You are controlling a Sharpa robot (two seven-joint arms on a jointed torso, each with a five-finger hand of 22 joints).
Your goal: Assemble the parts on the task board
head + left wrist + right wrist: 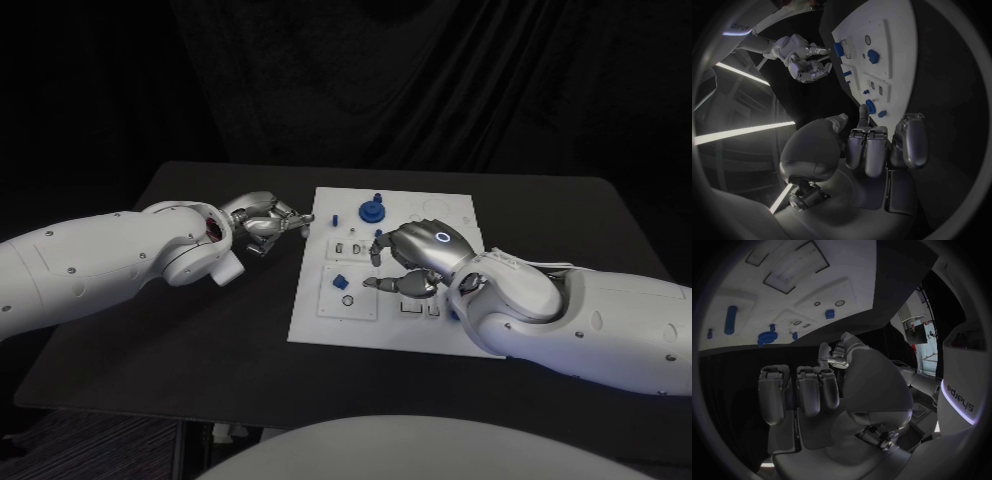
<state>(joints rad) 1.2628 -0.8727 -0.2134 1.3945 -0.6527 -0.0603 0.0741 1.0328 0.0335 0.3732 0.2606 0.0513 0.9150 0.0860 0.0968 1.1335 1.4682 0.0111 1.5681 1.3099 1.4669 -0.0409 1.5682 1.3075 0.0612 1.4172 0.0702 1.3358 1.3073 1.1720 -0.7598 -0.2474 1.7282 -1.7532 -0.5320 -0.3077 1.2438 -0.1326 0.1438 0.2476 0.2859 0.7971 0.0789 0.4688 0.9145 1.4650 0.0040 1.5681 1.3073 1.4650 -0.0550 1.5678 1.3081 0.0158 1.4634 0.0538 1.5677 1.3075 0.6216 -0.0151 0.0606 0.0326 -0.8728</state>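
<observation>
Right hand (411,262) is held over task board (353,325), fingers curled, nothing gripped; left hand (267,225) is curled empty beside it.

The white rectangular task board (346,325) lies in the middle of the black table (173,340). The silver left hand (264,224) sits just left of its far edge; the silver right hand (415,258) hangs over its middle. A round blue knob part (372,212) stands far on it, a small blue block part (340,282) nearer, at its left.

The left hand (265,224) is hovering at the left, its fingers curling inward and gripping nothing. The right hand (414,258) is reaching in from the right, fingers bending downward, also holding nothing.
</observation>
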